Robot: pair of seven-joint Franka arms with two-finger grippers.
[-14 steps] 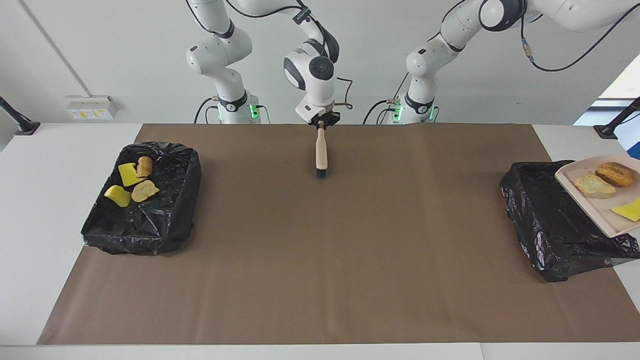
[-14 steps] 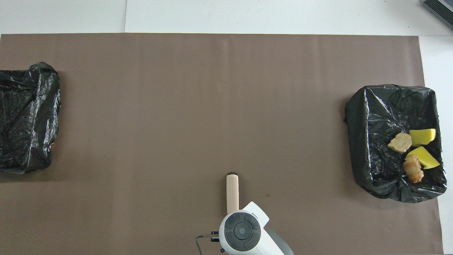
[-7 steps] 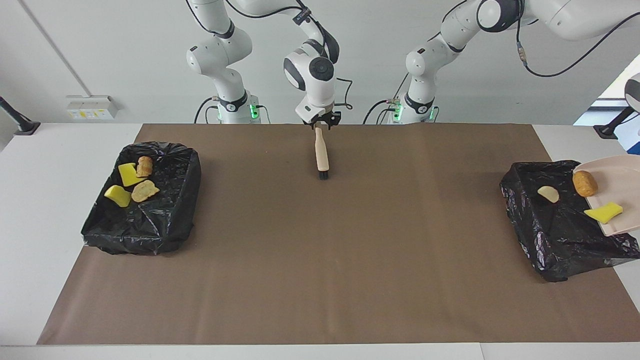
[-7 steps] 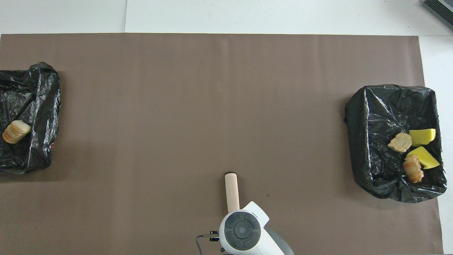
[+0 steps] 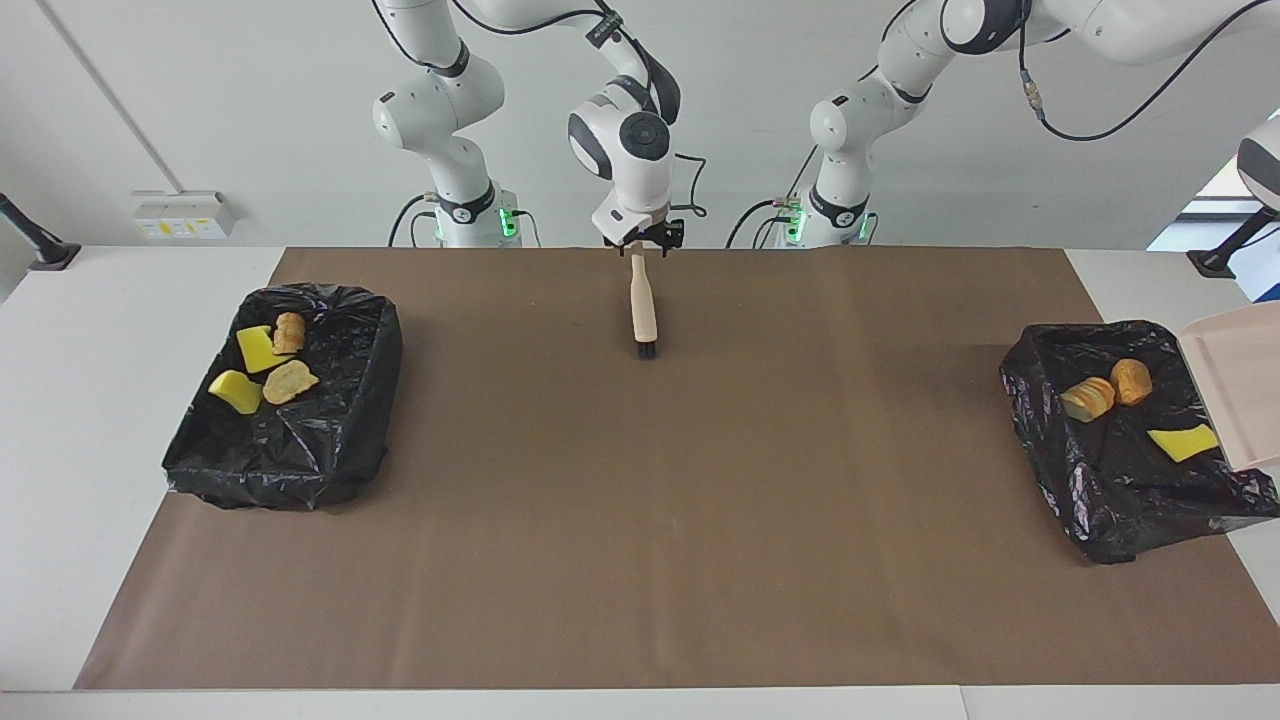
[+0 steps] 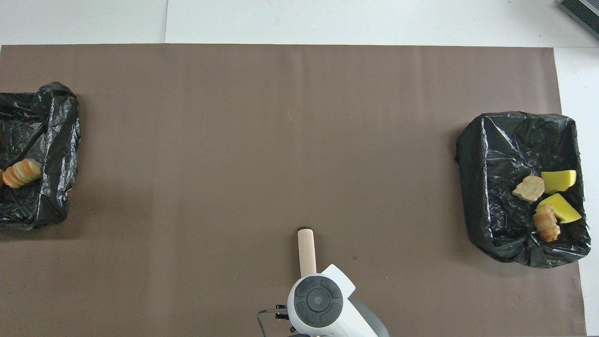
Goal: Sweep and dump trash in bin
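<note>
- Nearest the robots, the right gripper (image 5: 645,243) hangs just above the end of the brush (image 5: 642,305). Its fingertips are apart on either side of the handle tip and grip nothing.
- The brush lies flat on the brown mat (image 5: 640,520) that covers the desk (image 5: 90,330), midway between the two arms. Its pale wooden handle points toward the robots, and the dark bristles are at the end away from them. The handle looks stiff and smooth, so the end by the gripper is the natural place to take hold.
- Farther out, toward the right arm's end, a bin lined with black plastic (image 5: 300,460) holds four pieces of trash (image 5: 265,365), two yellow and two tan.
- Toward the left arm's end, the second lined bin (image 5: 1050,440) holds the other three pieces (image 5: 1110,392): a ridged tan chunk, an orange-brown one touching it, and a yellow wedge lying apart.
- No piece is left on the mat, so I judge the sweeping and dumping done.
- The pink dustpan (image 5: 1235,385) is tilted steeply over this bin's outer edge, and its tray is bare.
- The left gripper is out of frame. It is closed, and since the pan hangs in the air I judge it clamped on the pan's handle.
- The chunks look light. The yellow ones seem spongy and the tan ones crumbly, so they are likely to roll or bounce.
- They are better pushed with the bristles than pinched. The thin liner is slack and would snag easily.
</note>
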